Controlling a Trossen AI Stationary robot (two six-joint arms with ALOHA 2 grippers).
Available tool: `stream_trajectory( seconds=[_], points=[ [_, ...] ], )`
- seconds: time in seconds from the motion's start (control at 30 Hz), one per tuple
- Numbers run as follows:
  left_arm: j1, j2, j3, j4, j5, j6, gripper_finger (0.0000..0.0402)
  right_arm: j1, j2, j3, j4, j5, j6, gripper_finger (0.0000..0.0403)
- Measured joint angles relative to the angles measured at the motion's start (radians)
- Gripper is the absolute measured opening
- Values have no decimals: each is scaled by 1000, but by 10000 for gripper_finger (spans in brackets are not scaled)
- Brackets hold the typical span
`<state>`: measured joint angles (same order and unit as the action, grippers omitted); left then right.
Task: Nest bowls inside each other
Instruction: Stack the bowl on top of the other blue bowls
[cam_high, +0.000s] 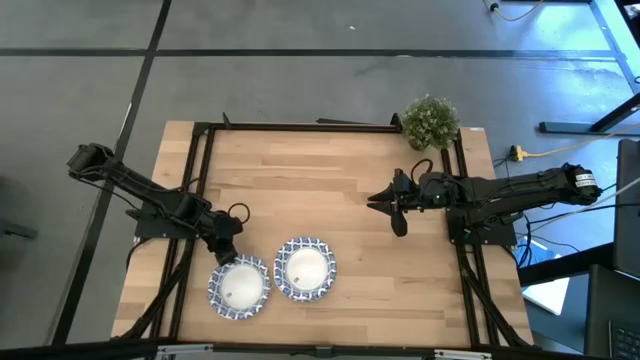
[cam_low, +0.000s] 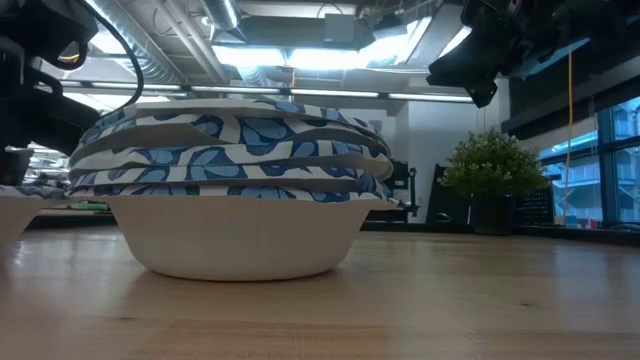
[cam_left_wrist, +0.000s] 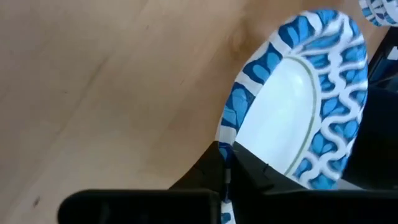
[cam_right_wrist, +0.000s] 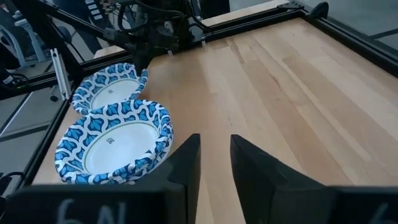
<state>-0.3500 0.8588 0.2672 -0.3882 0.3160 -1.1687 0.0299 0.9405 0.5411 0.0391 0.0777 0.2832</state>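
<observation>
Two lots of blue-and-white rimmed bowls sit near the table's near edge. The right stack (cam_high: 305, 267) (cam_low: 235, 200) (cam_right_wrist: 115, 140) holds several nested bowls and rests on its white base. The left bowl (cam_high: 240, 287) (cam_right_wrist: 109, 88) (cam_left_wrist: 298, 106) lies beside it. My left gripper (cam_high: 226, 254) (cam_left_wrist: 225, 177) is shut on that bowl's far rim. My right gripper (cam_high: 393, 210) (cam_right_wrist: 214, 155) (cam_low: 480, 60) hangs mostly shut above the table's right middle, well clear of the bowls. My left gripper pinches the left bowl's patterned rim (cam_left_wrist: 231, 134) on its far side, one finger (cam_left_wrist: 261, 177) over the white inside and the other finger (cam_left_wrist: 202, 171) outside the wall. The fingers slant down from the table's far left. Whether the bowl is lifted I cannot tell.
A small green potted plant (cam_high: 430, 120) (cam_low: 495, 185) stands at the table's far right corner. A black frame (cam_high: 300, 127) runs along the table's far and side edges. Bare wood (cam_high: 320, 190) stretches across the middle and far half of the table.
</observation>
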Motion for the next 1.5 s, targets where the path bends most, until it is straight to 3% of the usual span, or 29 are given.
stream_trajectory(
  seconds=[0.47,0.67,0.8,1.17,1.5],
  points=[
    [1,0,0,44,-76,36,1,0,0,0,-2,0,-3,87],
    [1,-4,0,60,19,25,1,0,0,0,-15,0,-4,87],
    [8,-16,0,81,16,26,0,0,0,0,-19,0,-11,87],
    [123,-92,0,206,27,124,0,0,0,0,-29,-1,-30,87],
    [239,-142,0,381,15,101,0,0,0,0,-73,0,-34,87]
  ],
)
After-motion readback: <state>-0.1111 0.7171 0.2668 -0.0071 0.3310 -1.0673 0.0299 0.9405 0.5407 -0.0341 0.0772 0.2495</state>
